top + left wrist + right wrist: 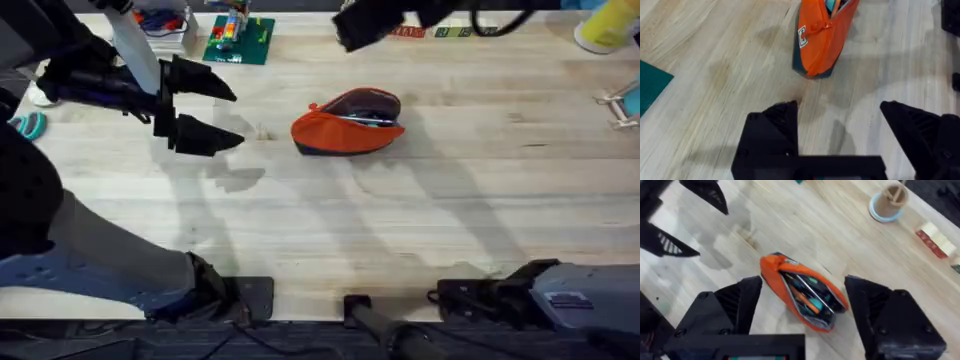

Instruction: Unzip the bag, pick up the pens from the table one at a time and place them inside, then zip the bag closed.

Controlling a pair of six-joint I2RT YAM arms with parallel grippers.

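From overhead, the bag (pixel 347 123) lies unzipped mid-table (pixel 420 220), the left gripper (pixel 205 112) spread wide and empty beside it. Through the left wrist, its navy strip and white tag show. Through the right wrist, the right gripper (pixel 802 297) gapes above pens (pixel 805 296) inside.

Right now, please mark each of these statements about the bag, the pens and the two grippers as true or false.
1. The bag is zipped closed. False: its top gapes open.
2. The left gripper is open and holds nothing. True.
3. The right gripper is clamped on the bag. False: it hovers above it, open.
4. Items lie inside the bag, an orange pen among them. True.
5. The bag rests on the table. True.
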